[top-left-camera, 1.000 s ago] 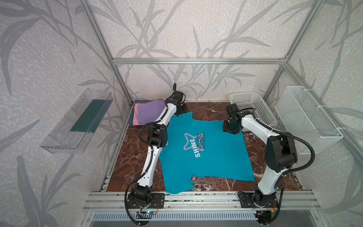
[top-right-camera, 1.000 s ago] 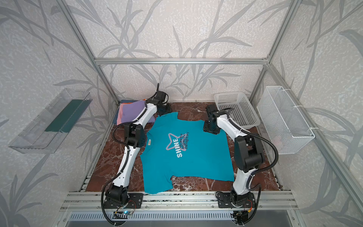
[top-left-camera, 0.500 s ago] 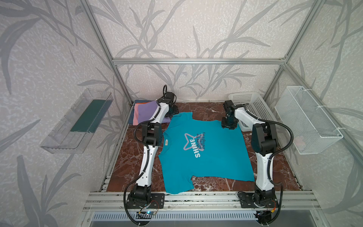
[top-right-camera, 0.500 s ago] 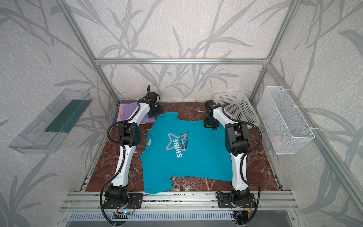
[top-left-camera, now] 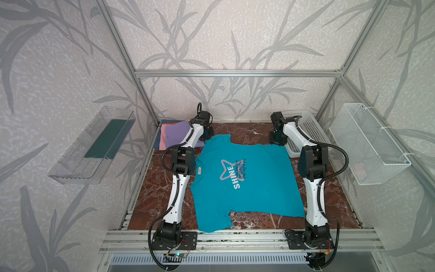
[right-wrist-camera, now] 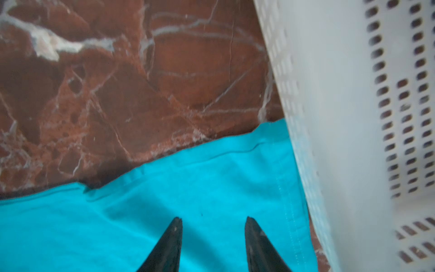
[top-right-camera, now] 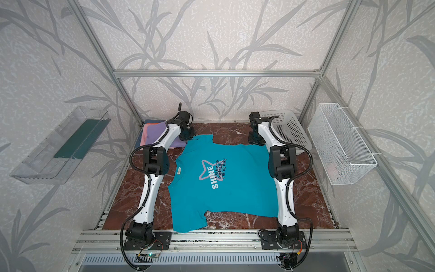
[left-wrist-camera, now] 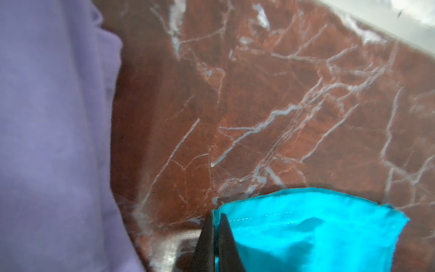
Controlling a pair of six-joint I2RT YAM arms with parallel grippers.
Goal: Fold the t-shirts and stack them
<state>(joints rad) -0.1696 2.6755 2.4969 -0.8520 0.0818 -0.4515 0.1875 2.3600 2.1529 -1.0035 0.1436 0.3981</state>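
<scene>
A teal tee lies flat, print up, in the middle of a marble table. The left gripper is pinched tight on its far sleeve edge, near a folded lilac tee. The right gripper, jaws apart, sits over the far hem corner, perhaps touching cloth, beside a white basket.

Left arm and right arm are built of white shells and black joints. Black corrugated cables are routed alongside. Black tapered fingers are fitted to left tool and right tool.
</scene>
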